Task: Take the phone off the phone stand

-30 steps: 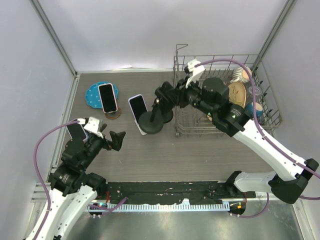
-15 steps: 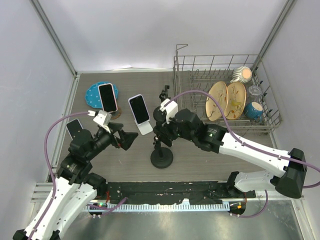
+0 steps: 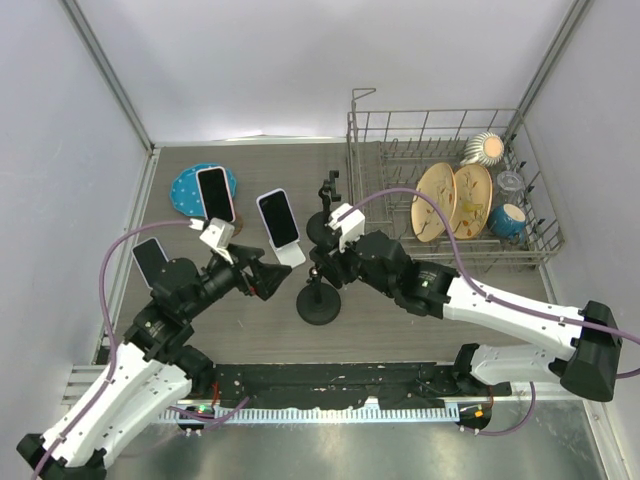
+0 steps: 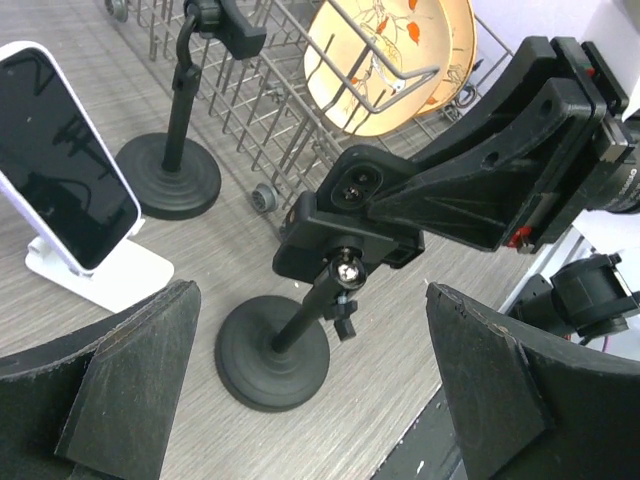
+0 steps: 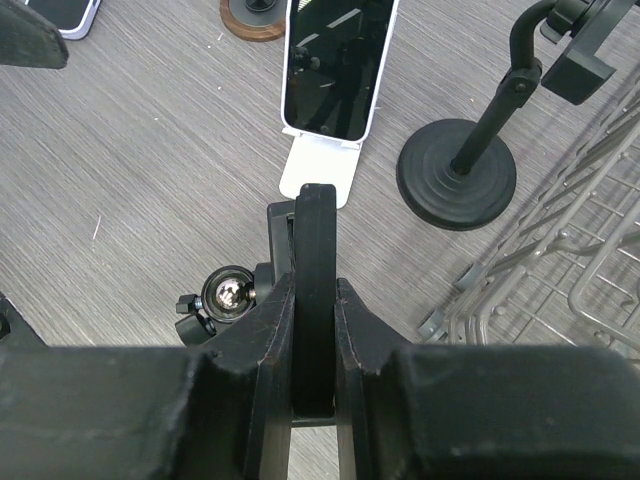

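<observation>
A white phone [image 3: 278, 218] with a dark screen leans on a white phone stand [image 3: 291, 256] mid-table; the left wrist view has this phone [image 4: 60, 170] at its left edge. My left gripper [image 3: 264, 275] is open just left of a black pole stand [image 3: 318, 303], whose round base [image 4: 272, 352] lies on the table between my fingers [image 4: 130, 370]. My right gripper [image 3: 322, 260] is shut on that black stand's clamp head [image 5: 318, 250], which holds no phone. The white phone [image 5: 335, 65] stands beyond my right gripper [image 5: 315, 290].
A second black pole stand [image 3: 326, 200] is beside the wire dish rack [image 3: 450, 115], which holds plates [image 3: 440, 200] and cups. Another phone [image 3: 215, 195] sits on a wooden puck by a blue plate [image 3: 184, 188]. A third phone [image 3: 150, 260] lies near the left edge.
My right gripper has carried the black pole stand from beside the white stand toward the near edge. My left gripper has advanced to the right, up to that stand.
</observation>
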### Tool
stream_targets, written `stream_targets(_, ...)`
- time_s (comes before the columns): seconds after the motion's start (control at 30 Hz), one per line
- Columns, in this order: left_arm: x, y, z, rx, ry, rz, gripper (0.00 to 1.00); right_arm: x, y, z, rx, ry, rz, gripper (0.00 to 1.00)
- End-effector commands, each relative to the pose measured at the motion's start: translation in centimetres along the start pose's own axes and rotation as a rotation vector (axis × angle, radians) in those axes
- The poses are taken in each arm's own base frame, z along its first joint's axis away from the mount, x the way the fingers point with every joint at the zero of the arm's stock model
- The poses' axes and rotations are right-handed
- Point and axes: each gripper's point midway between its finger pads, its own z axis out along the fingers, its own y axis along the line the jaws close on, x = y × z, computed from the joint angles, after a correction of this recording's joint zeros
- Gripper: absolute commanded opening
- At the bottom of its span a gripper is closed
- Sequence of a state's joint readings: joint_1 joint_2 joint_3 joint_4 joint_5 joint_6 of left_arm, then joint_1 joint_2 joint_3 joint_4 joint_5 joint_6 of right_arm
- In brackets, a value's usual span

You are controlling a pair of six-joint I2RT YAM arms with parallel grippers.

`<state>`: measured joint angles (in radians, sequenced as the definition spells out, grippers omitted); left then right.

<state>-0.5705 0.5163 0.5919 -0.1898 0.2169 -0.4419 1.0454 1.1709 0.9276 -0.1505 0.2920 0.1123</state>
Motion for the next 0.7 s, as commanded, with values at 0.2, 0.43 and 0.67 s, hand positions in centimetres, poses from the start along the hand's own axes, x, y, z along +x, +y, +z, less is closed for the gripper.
stream_targets(0.2, 1.3, -1.9, 4.4, -0.09, -0.039, 0.226, 1.0, -6.3, -0.3, -2.0, 0.018, -0.217, 0.131, 0.02)
stream_targets(0.43, 4.0, -1.7, 6.4, -0.097, -0.012, 0.313, 1.0, -5.8, -0.3, -2.0, 0.017, -0.206, 0.144, 0.04)
stream_targets(0.67, 5.7, -1.8, 8.1, -0.069, 0.035, 0.373, 0.91, -5.4, -0.2, -1.6, 0.019, -0.192, 0.139, 0.04)
